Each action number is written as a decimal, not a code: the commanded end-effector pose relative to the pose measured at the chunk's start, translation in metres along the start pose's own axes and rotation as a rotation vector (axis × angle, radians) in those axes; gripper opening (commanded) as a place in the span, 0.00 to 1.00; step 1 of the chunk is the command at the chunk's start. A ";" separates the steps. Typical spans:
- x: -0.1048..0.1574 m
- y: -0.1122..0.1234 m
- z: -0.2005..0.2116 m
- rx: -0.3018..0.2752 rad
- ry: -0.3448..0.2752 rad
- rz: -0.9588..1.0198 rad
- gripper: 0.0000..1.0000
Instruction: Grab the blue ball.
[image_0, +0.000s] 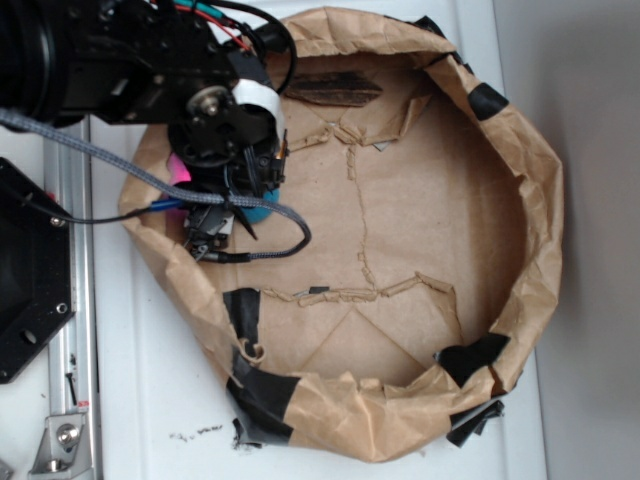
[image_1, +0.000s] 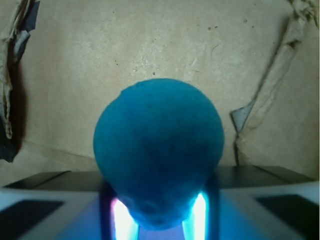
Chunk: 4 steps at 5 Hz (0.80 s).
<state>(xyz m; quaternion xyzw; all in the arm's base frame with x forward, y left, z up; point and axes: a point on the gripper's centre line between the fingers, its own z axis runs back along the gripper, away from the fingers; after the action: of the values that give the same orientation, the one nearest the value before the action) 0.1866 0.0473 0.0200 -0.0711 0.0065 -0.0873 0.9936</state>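
The blue ball (image_1: 159, 145) fills the middle of the wrist view, a teal sphere with a finely dimpled skin. Its lower part sits pinched between two glowing pads (image_1: 123, 220), and my gripper (image_1: 160, 212) is shut on it. Below the ball lies the brown paper floor. In the exterior view my gripper (image_0: 232, 205) points down at the left side of the brown paper ring (image_0: 545, 215). Only a teal sliver of the ball (image_0: 264, 210) shows at the gripper's right edge; the arm hides the rest.
Black tape patches (image_0: 262, 400) hold the crumpled ring wall together. A dark flat scrap (image_0: 335, 90) lies at the ring's back. The robot's black base plate (image_0: 30, 270) and a metal rail (image_0: 72, 330) stand to the left. A braided cable (image_0: 120, 165) crosses the ring's left wall.
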 end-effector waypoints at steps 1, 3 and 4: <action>0.036 -0.007 0.064 0.057 -0.131 -0.012 0.00; 0.049 -0.016 0.094 0.064 -0.217 0.037 0.00; 0.051 -0.020 0.105 0.054 -0.244 0.042 0.00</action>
<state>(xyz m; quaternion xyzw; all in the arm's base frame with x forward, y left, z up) 0.2325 0.0375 0.1082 -0.0661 -0.0817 -0.0479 0.9933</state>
